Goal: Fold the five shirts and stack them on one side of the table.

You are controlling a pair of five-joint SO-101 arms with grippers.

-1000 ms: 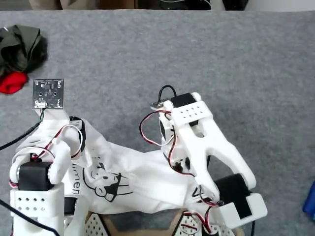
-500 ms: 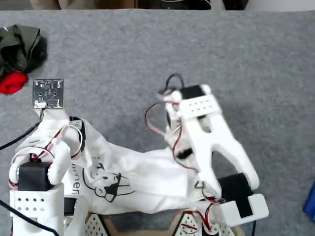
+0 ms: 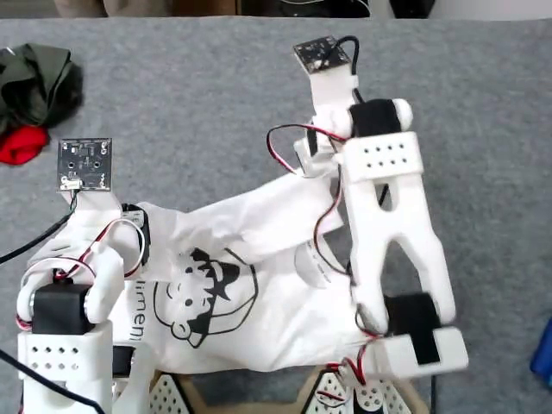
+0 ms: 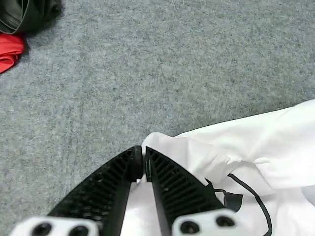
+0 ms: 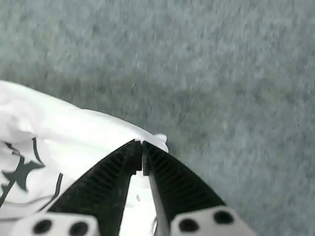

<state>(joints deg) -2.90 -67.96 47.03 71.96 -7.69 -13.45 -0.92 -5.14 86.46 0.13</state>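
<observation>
A white shirt (image 3: 241, 285) with a black cartoon print lies stretched across the near half of the grey table (image 3: 216, 95). My left gripper (image 4: 143, 166) is shut on the white shirt (image 4: 256, 142) at one edge, on the shirt's left side in the high view (image 3: 129, 216). My right gripper (image 5: 142, 156) is shut on another edge of the white shirt (image 5: 64, 137) and holds it up toward the table's middle (image 3: 310, 159). A dark green shirt (image 3: 34, 78) and a red shirt (image 3: 21, 142) sit bunched at the far left.
A blue object (image 3: 543, 354) peeks in at the right edge. The dark shirt (image 4: 29, 12) and red shirt (image 4: 10, 49) lie beyond my left gripper. The far and right parts of the table are bare grey felt.
My right arm has swung away from the near edge toward the table's middle, pulling the white shirt's edge with it and spreading the print open. The left arm has stayed put.
</observation>
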